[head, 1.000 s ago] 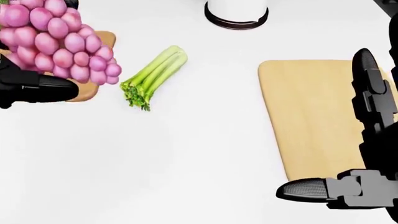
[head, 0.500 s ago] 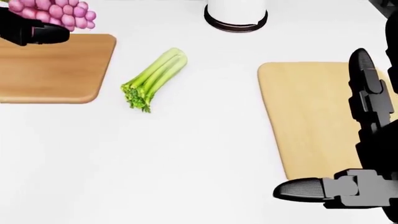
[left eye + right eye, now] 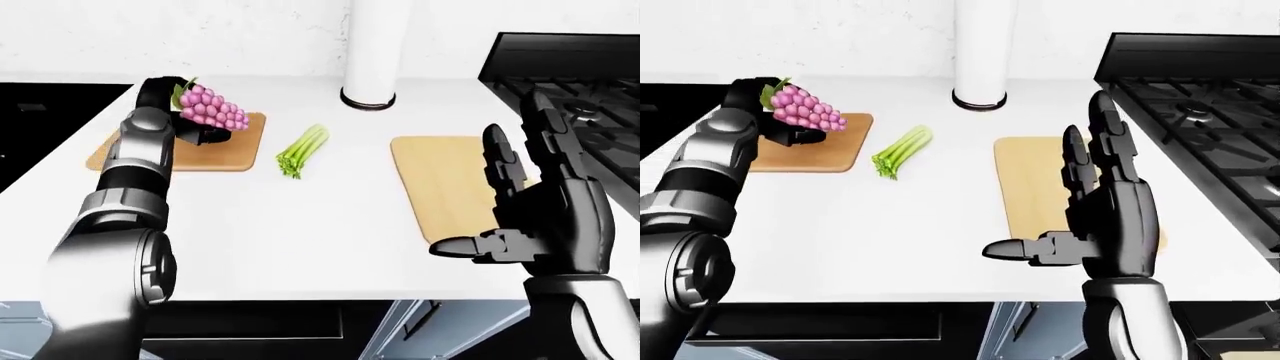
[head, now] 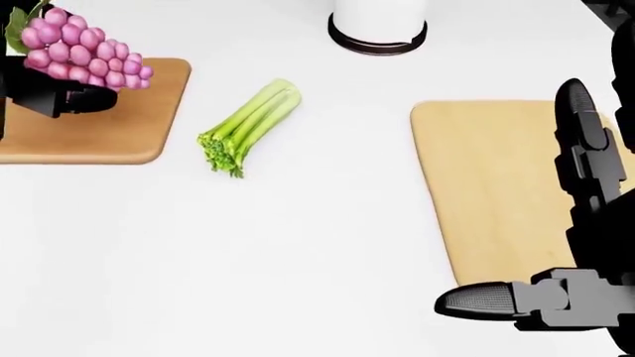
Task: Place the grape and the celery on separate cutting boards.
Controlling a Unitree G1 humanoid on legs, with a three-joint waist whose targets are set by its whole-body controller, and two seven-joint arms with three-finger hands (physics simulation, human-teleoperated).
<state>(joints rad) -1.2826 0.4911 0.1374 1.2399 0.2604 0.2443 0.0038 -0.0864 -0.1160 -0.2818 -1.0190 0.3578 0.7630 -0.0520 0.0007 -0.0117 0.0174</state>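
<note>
A pink grape bunch (image 4: 84,48) with a green leaf hangs over the brown cutting board (image 4: 129,126) at the head view's left. My left hand (image 4: 59,98) is beneath it, fingers closed round it; I cannot tell whether the grapes touch the board. The celery (image 4: 248,123) lies on the white counter just right of that board, leafy end toward the bottom. A pale cutting board (image 4: 486,171) lies bare at the right. My right hand (image 4: 508,195) hovers open over its right edge, fingers straight and thumb out, holding nothing.
A white cylinder with a dark base ring (image 4: 377,26) stands at the top centre. A black gas stove (image 3: 590,82) borders the counter on the right. A dark surface (image 3: 40,127) lies left of the counter. The counter's near edge (image 3: 300,300) runs along the bottom.
My left hand carried the grape bunch away from the camera toward the top left, then a little down and right over the brown board. The right hand and celery stayed put.
</note>
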